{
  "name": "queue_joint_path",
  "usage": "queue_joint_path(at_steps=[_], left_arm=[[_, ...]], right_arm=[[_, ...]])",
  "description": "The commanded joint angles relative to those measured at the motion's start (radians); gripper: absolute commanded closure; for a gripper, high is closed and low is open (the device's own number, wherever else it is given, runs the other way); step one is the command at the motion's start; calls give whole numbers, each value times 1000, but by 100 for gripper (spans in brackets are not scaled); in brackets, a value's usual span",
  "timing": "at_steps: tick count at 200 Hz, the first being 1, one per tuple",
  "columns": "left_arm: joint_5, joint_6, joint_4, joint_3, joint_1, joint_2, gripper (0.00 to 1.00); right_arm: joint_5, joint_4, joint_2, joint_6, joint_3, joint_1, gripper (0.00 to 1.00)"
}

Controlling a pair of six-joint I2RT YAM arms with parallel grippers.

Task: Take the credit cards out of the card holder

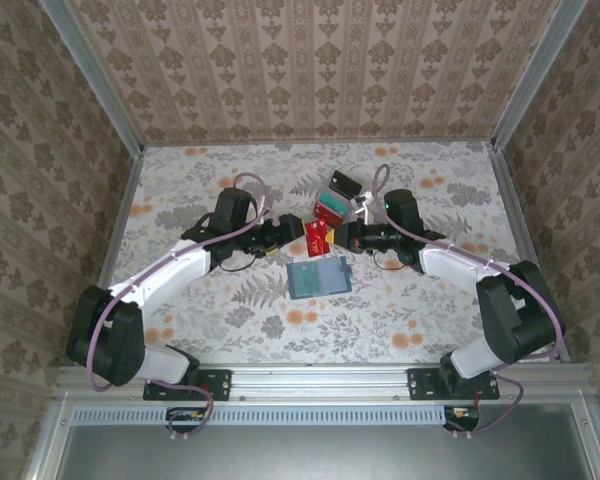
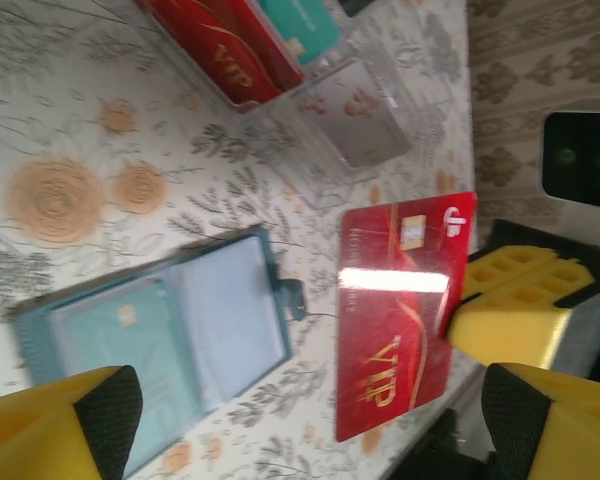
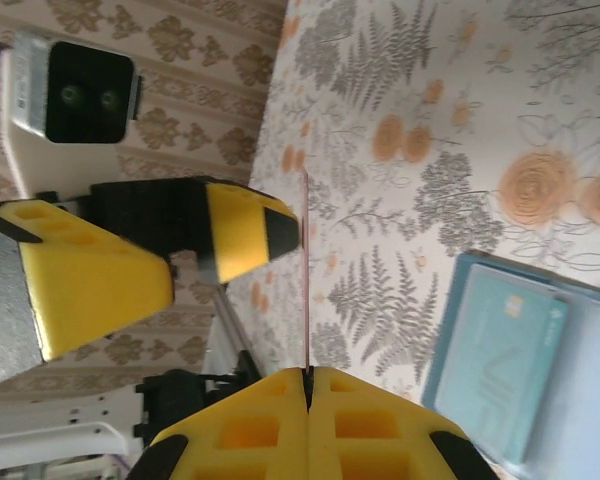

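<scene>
While pinching the red VIP credit card (image 2: 405, 310) tight by one edge, holds it off the floral table (image 1: 230, 310) in the right gripper (image 3: 307, 375). Has the left gripper (image 2: 310, 400) spread wide just beside that card. Below, finds the teal card holder (image 1: 318, 277) lying open, a teal card (image 2: 130, 330) in one pocket.
</scene>
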Motion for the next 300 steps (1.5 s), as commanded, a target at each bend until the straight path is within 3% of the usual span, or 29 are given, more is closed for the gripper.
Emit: queue_joint_path(at_steps=[1,39,77,103,112,142,160,209,264,289,300], left_arm=[[128,-94,186,-35,1,-2,15],[191,-142,289,-38,-1,15,37],[236,-178,357,-35,1,7,66],[237,-187,378,-51,8,-8,95],[233,-195,391,-59,9,-13,100],[220,-209,410,-67,10,-18,100],[218,-220,424,-68,10,-15,100],[220,-243,452,-71,10,-7,100],[200,-240,407,-93,30,-30,100],[149,-206,268,-111,66,-68,63],[115,-165,152,-109,104,-84,56]], right_arm=[[-114,139,19,83,40,-4,100],[-171,298,62,189,42,-4,100],[-172,426,105,298,41,-4,100],[-164,446,118,331,46,-4,100],[-162,452,122,345,46,-4,97],[-152,481,136,418,46,-3,69],[-141,507,142,447,44,-1,63],[-136,533,153,470,59,25,67],[-99,536,153,462,62,42,95],[-95,433,140,369,84,33,100],[-73,283,119,251,110,29,100]])
